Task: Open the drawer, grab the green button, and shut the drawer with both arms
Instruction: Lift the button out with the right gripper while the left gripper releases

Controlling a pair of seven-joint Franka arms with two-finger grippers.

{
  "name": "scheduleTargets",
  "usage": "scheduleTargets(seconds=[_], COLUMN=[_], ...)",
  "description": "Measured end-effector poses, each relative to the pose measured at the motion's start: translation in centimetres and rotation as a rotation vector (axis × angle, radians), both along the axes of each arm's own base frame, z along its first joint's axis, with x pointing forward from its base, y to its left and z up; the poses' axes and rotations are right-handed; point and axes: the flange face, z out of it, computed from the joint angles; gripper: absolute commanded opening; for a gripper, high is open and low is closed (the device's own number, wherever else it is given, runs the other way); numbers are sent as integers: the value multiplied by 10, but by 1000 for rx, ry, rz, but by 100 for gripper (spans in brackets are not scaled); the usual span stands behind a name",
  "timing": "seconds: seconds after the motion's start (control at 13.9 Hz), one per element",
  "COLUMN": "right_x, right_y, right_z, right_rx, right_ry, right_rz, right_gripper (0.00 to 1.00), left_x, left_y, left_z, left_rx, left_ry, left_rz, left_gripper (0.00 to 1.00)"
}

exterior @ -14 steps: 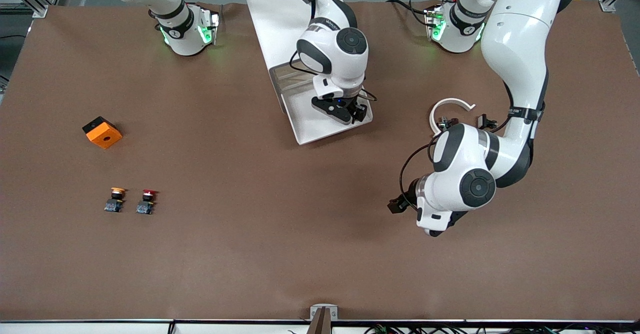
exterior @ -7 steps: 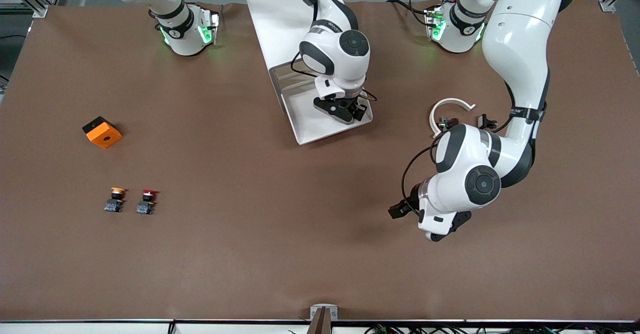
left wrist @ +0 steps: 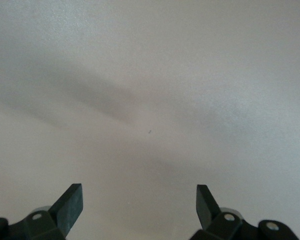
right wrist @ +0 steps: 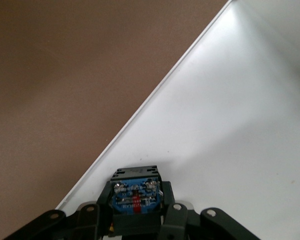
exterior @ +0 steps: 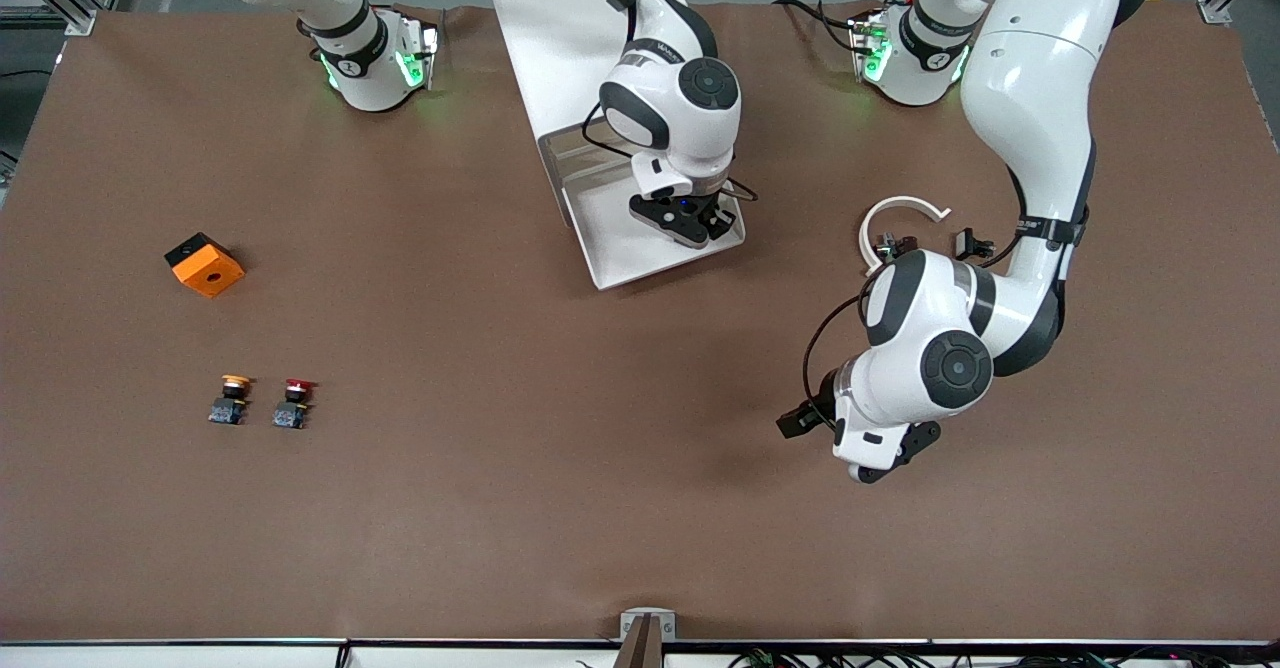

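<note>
The drawer [exterior: 615, 253] stands pulled out of the white cabinet [exterior: 565, 48], a shallow white tray. My right gripper [exterior: 697, 225] is down inside it, near the corner toward the left arm's end. In the right wrist view the right gripper [right wrist: 135, 206] is shut on the button [right wrist: 135, 194]. The button's blue square base and black housing show between the fingers [right wrist: 167, 200], while its cap is hidden. The drawer's rim [right wrist: 154, 95] runs beside it. My left gripper [exterior: 882, 460] hangs over bare table toward the left arm's end, open with nothing between its fingertips [left wrist: 139, 202].
An orange and black block [exterior: 205, 265] lies toward the right arm's end. Nearer the front camera stand a yellow-capped button [exterior: 232, 400] and a red-capped button [exterior: 293, 404]. A white open ring [exterior: 895, 216] lies beside the left arm.
The right gripper's fingers have closed onto the button inside the drawer. The left arm's hand shifted slightly over the table.
</note>
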Motion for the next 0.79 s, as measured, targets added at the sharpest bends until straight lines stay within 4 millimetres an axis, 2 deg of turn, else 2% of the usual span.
scheduleTargets(seconds=[0.22,0.5,0.79], right_x=[3,16,51], right_y=[3,8,-11], right_z=[8,34,66], right_rx=[14,30,4], right_ry=[-10,-27,-11], right_rz=[-2,-13,-36], right_gripper=[0,0,0], left_x=[0,0,0], left_y=[0,1,1], left_z=[-2,-5,-5], left_rx=[2,0,0], left_ry=[3,-1,-2], left_rz=[0,2,2], left_gripper=[100,100,100])
